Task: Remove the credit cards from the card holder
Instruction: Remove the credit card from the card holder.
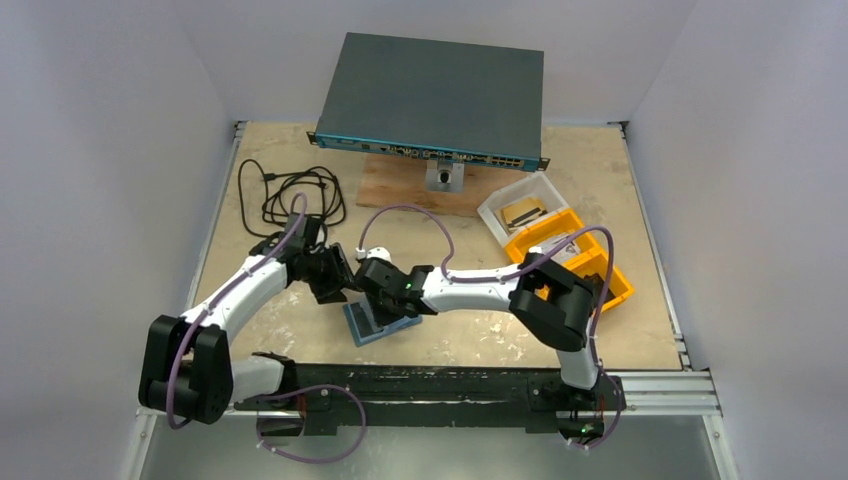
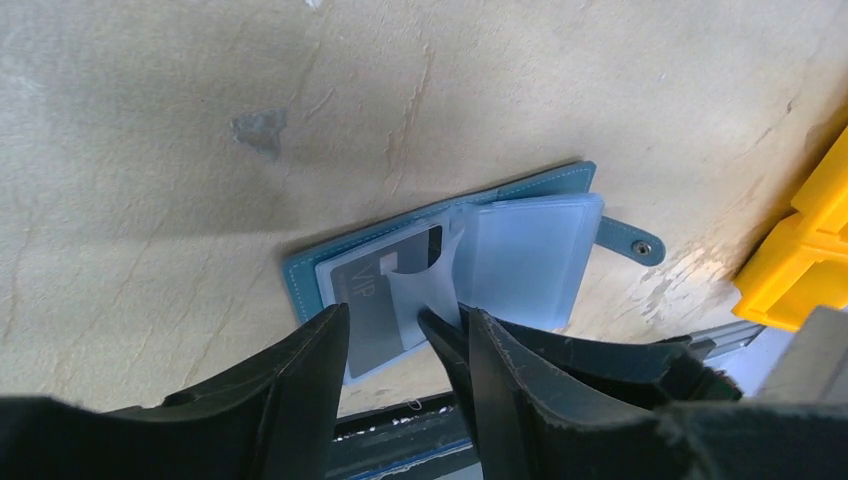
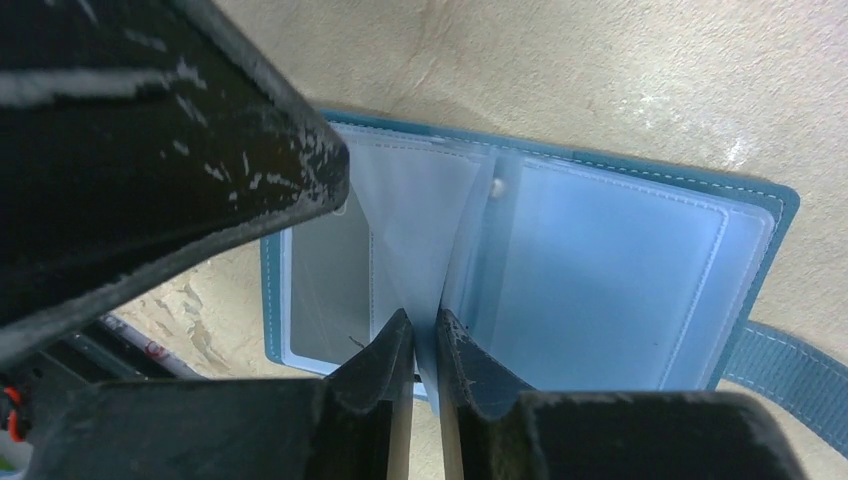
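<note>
The teal-blue card holder (image 1: 372,325) lies open on the table between my two grippers. It shows in the left wrist view (image 2: 305,280) and the right wrist view (image 3: 610,165). A grey credit card marked VIP (image 2: 372,300) sits in the left clear pocket and shows in the right wrist view (image 3: 325,285). My right gripper (image 3: 422,325) is shut on a clear pocket leaf (image 3: 415,230) and holds it up off the card. My left gripper (image 2: 405,315) is open, its fingers in the air short of the card. The other pockets look pale blue; I cannot tell whether cards are in them.
Orange bins (image 1: 585,268) and a clear tub (image 1: 520,210) stand at the right, and an orange bin corner shows in the left wrist view (image 2: 800,260). A network switch (image 1: 430,95) on a wooden board is at the back. A black cable (image 1: 290,195) lies back left. The wallet's snap tab (image 2: 632,243) points right.
</note>
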